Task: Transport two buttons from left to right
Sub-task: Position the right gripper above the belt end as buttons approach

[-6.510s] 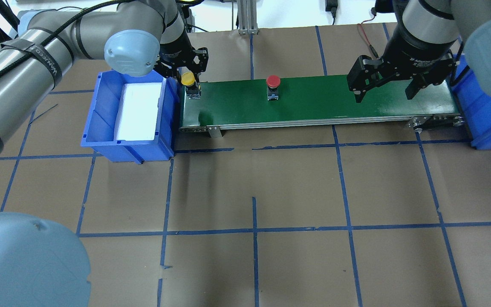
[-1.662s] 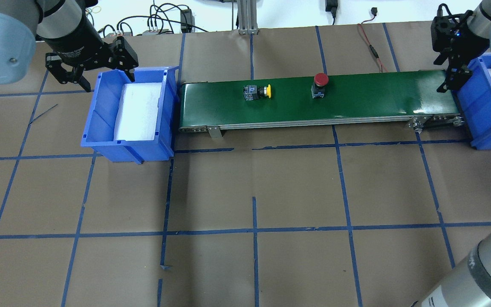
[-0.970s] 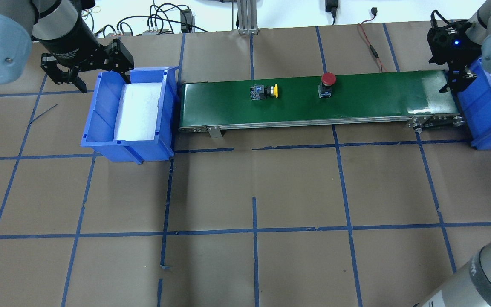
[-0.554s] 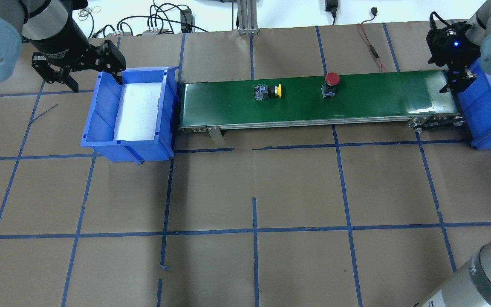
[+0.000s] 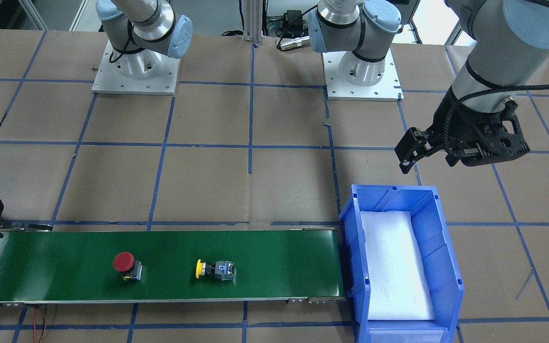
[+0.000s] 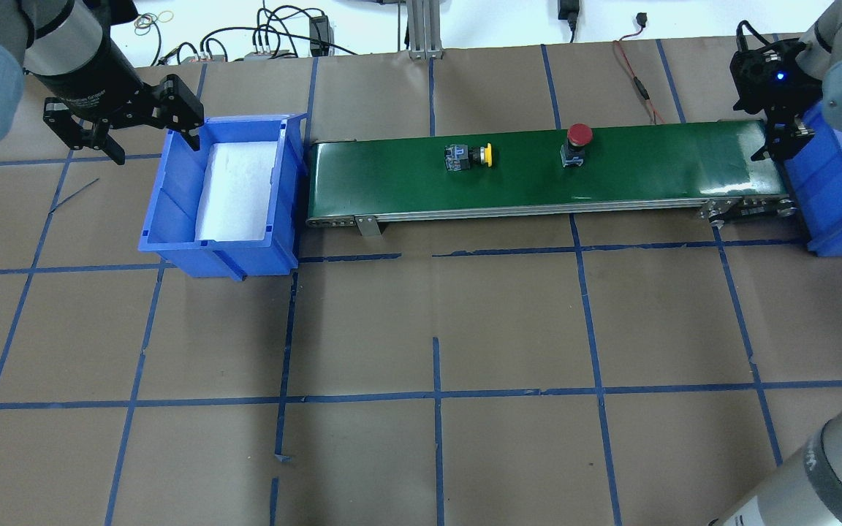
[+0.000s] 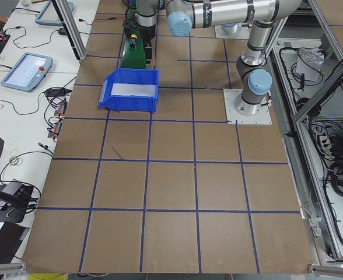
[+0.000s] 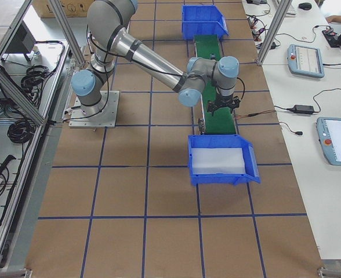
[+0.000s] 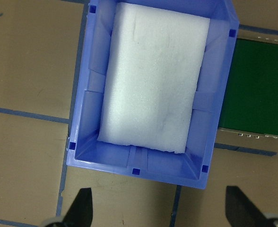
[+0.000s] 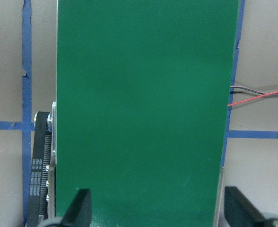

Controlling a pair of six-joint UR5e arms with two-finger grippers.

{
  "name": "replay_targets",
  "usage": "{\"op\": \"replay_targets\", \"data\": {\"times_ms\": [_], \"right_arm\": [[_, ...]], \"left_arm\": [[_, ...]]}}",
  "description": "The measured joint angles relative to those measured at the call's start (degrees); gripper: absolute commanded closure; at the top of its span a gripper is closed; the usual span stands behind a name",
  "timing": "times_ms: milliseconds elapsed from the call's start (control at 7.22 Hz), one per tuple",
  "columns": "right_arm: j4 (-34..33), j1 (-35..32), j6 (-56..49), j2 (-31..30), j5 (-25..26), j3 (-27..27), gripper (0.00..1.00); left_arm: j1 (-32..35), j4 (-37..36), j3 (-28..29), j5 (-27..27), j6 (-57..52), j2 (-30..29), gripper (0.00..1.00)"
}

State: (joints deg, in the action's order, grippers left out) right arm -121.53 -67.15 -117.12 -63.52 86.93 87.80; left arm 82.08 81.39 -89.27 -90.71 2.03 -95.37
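The yellow button [image 6: 468,156] lies on its side on the green conveyor belt [image 6: 655,164], left of the middle. The red button [image 6: 577,142] stands upright on the belt, further right. Both show in the front view, yellow [image 5: 215,269] and red [image 5: 127,265]. My left gripper [image 6: 150,142] is open and empty, hovering over the far left edge of the left blue bin [image 6: 172,197]; its wrist view [image 9: 160,208] looks down on that bin's white foam. My right gripper [image 6: 779,142] is open and empty above the belt's right end [image 10: 143,94].
A second blue bin [image 6: 823,190] stands against the belt's right end. A red wire [image 6: 636,73] and an aluminium post [image 6: 421,29] are behind the belt. The arm bases [image 5: 134,71] stand on the robot's side of the brown table.
Both buttons have ridden to the right on the belt. My left gripper has drifted left and away from the belt, opening wider. My right gripper has moved down to the belt's right end.
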Motion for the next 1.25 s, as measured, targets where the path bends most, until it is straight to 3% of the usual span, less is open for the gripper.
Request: {"op": "replay_targets", "data": {"times_ms": [1247], "right_arm": [[-1.1, -1.3, 6.5, 1.0, -0.9, -0.4, 0.02]], "left_arm": [[0.3, -0.5, 0.0, 0.0, 0.0, 0.0, 0.0]]}}
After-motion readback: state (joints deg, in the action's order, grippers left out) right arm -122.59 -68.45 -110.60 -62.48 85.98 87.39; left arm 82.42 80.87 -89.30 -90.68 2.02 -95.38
